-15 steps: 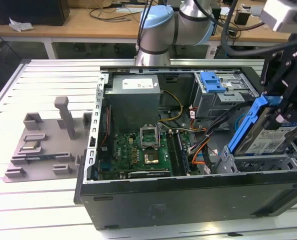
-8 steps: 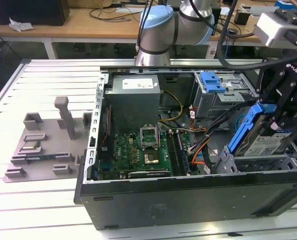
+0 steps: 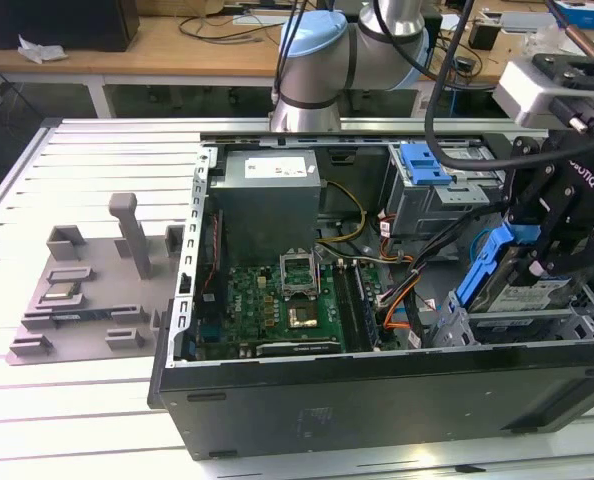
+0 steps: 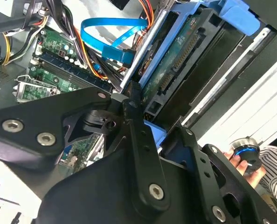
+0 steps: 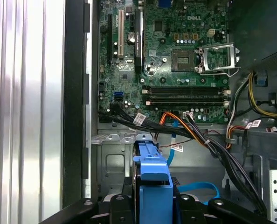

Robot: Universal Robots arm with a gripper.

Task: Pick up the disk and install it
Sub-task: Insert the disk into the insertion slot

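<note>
The disk (image 3: 525, 293), a silver drive with a white label in a blue carrier frame (image 3: 480, 265), hangs tilted at the exterior view's right, its lower end at the open metal drive bay (image 3: 567, 326) in the computer case's front corner. My gripper (image 3: 533, 262) is shut on it from above. In the second wrist view the disk (image 4: 176, 60) shows its green circuit side and blue frame beyond my black finger (image 4: 131, 109). In the first wrist view the blue carrier (image 5: 152, 173) sits between my fingers, above a bare metal bay floor (image 5: 115, 161).
The open case (image 3: 377, 400) holds a motherboard (image 3: 277, 305), a grey power supply (image 3: 267, 195), loose cables (image 3: 402, 290) and a second drive cage with a blue latch (image 3: 424, 163). A grey fixture (image 3: 87, 290) lies on the slatted table. A person's hand (image 4: 238, 161) is nearby.
</note>
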